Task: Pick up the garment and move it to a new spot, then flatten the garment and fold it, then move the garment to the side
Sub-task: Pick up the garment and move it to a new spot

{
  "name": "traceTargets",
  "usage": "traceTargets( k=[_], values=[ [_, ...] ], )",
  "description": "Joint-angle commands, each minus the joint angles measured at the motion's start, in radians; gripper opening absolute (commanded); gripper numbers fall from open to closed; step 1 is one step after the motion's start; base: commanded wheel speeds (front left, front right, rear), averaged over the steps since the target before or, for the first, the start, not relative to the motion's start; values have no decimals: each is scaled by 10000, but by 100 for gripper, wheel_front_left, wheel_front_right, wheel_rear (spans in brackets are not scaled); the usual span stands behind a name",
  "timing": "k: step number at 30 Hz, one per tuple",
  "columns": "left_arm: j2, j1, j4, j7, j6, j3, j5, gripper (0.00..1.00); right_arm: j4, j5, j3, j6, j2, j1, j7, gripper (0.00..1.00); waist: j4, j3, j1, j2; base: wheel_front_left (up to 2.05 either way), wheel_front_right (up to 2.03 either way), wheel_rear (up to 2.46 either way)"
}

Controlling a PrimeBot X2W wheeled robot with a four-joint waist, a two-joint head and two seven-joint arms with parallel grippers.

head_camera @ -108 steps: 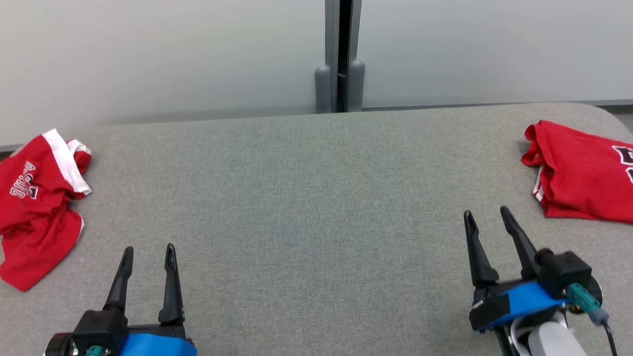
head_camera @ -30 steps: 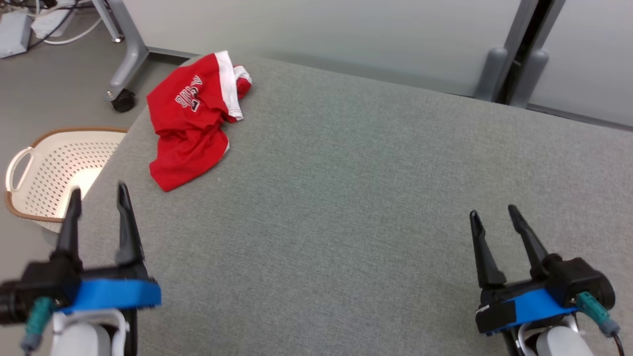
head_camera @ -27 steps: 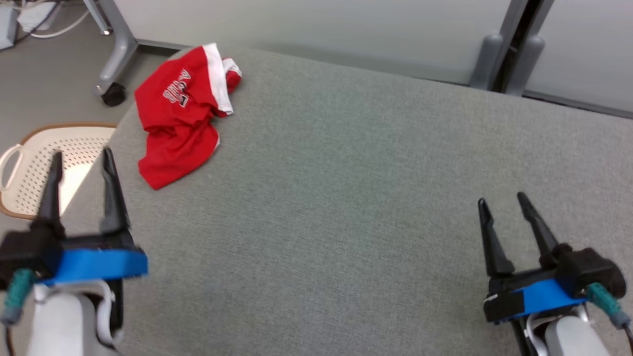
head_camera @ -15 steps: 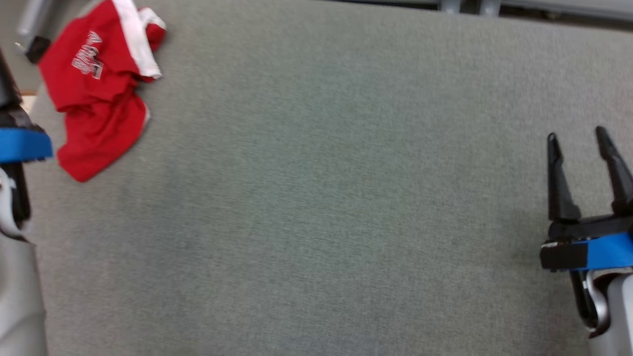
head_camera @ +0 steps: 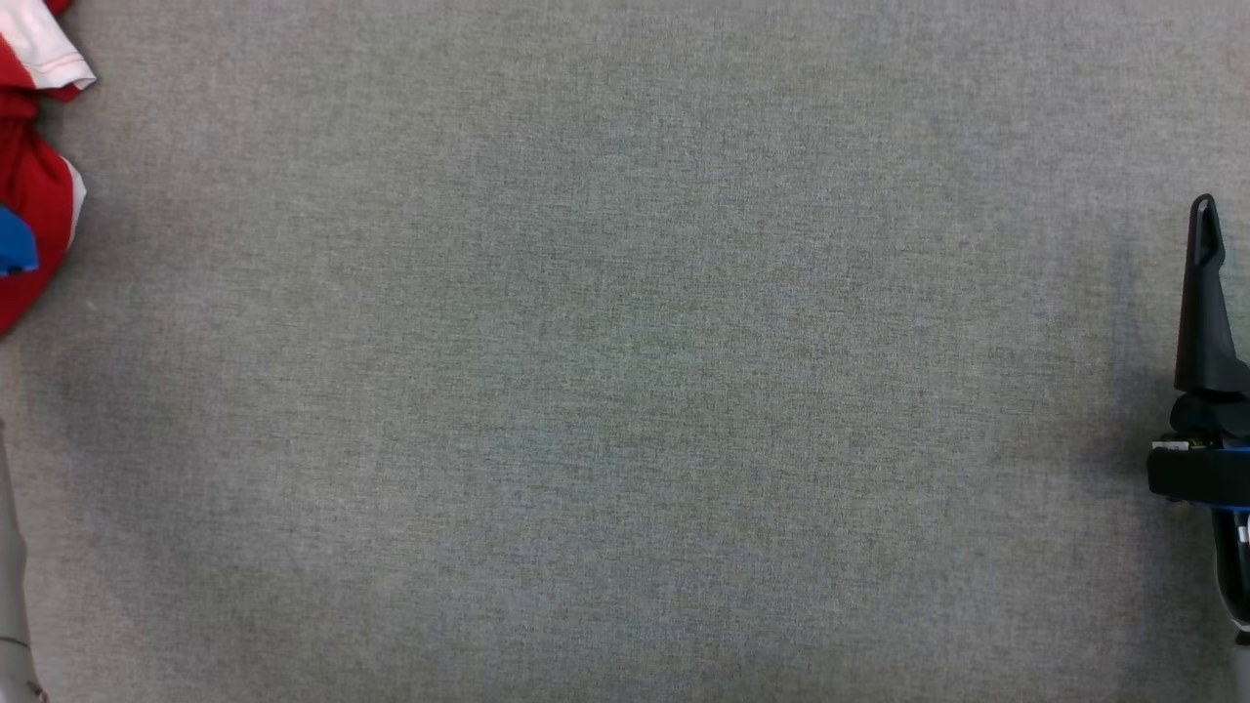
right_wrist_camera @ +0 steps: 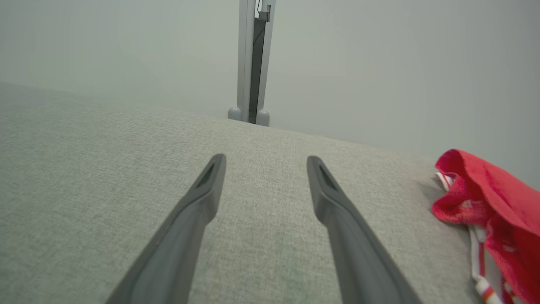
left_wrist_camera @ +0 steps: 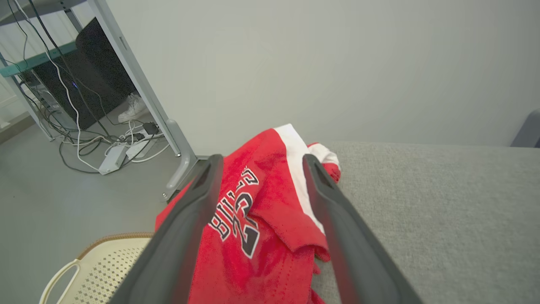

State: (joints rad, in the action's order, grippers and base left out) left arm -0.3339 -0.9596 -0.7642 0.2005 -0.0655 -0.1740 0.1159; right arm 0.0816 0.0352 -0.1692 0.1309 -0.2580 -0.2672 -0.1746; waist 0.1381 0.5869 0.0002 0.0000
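We see the left gripper spread wide and empty, framing a crumpled red Bulls jersey at a corner of the grey table, perforated basket on the floor beside, right gripper likewise wide and empty over that table, another red garment to its right.

Grey fabric table before a pale wall, with a metal desk leg and cables on the grey floor

A grey fabric bench is stretching wide; beside its edge a cream perforated basket is sitting on the floor, cables lying near a metal leg.
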Motion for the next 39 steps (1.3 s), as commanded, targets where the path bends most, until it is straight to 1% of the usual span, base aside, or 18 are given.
traceTargets(
  k=[1, 7, 13, 18, 19, 20, 21, 22, 25, 29, 34, 39],
  values=[
    [-118, -213, -615, -275, -78, 39, 77, 100, 148, -54, -50, -4, -33, 51, 52, 100, -61, 159, -2, 0, 0, 0, 0],
    [-34, -496, -2268, -1607, -353, 118, 488, 100, 298, -56, -144, -4, -113, 31, 183, 100, 54, 260, -2, 0, 0, 0, 0],
    [31, -760, -3224, -2425, -589, 306, 909, 100, 402, -58, -87, -4, -111, -53, 266, 100, 138, 316, -2, 0, 0, 0, 0],
    [31, -872, -3750, -3006, -639, 567, 1099, 100, 321, -6, -8, -4, -107, -134, 261, 100, 99, 299, -2, 0, 0, 0, 0],
    [36, -907, -3837, -3124, -650, 671, 1166, 80, 304, 9, 11, -4, -86, -147, 242, 100, 76, 287, -2, 0, 0, 0, 0],
    [68, -917, -3889, -3228, -655, 797, 1243, 45, 277, 17, 33, -4, -61, -169, 215, 100, 46, 270, -2, 0, 0, 0, 0],
    [76, -912, -3907, -3314, -660, 914, 1332, 24, 245, 30, 41, -4, -46, -186, 190, 100, 18, 253, -2, 0, 0, 0, 0],
    [68, -898, -3916, -3360, -663, 1039, 1459, 0, 207, 34, 50, -4, -22, -200, 158, 100, -16, 229, -2, 0, 0, 0, 0],
    [-93, -785, -3862, -3393, -659, 1354, 1757, 0, 80, 39, 64, -4, 48, -211, 82, 100, -121, 148, -2, 0, 0, 0, 0],
    [-329, -789, -3616, -3022, -667, 1730, 2037, 0, -117, 52, 65, -4, 153, -222, -35, 100, -243, -8, -2, 0, 0, 0, 0],
    [-706, -1063, -3233, -1995, -659, 2037, 1984, 0, -446, 38, 129, -4, 359, -259, -219, 100, -374, -383, -2, 0, 0, 0, 0],
    [-702, -1400, -2913, -1122, -561, 2333, 1713, 0, -844, 36, 242, -4, 628, -248, -422, 100, -586, -994, -2, 0, 0, 0, 0]
  ],
)
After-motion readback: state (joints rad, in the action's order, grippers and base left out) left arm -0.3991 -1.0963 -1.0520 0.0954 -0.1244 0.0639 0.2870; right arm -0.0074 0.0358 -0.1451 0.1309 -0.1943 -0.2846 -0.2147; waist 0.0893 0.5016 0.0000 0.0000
